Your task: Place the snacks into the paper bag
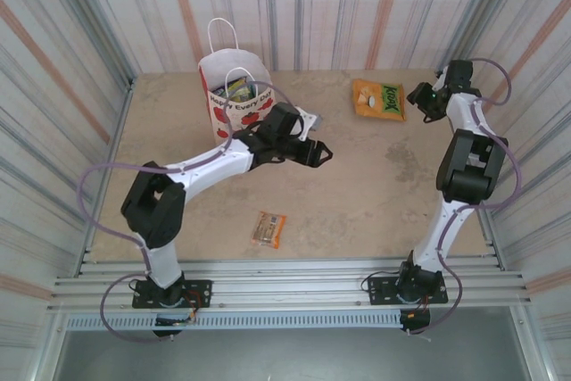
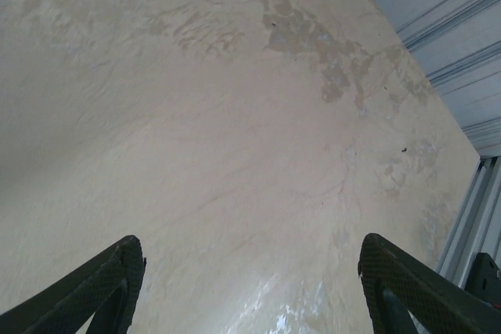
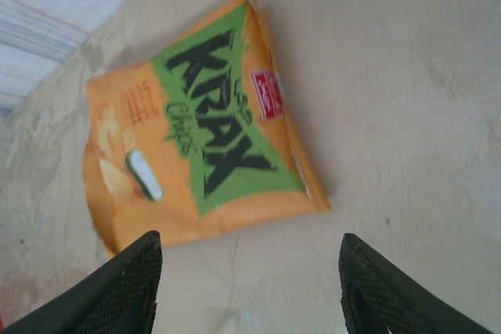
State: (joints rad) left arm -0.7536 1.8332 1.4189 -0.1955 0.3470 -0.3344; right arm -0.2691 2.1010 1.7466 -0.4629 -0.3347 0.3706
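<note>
Two left to bag, some already inside.
Paper bag stands far-left on the counter; Krax chips packet lies far-right below my spread right fingers, small bar near the front edge; left fingers spread, empty.

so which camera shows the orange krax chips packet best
The right wrist view: the orange packet lies flat on the table, close up, with its green label readable, just ahead of the open fingers of the right gripper. The top external view shows the packet small, towards the table's far right.
</note>
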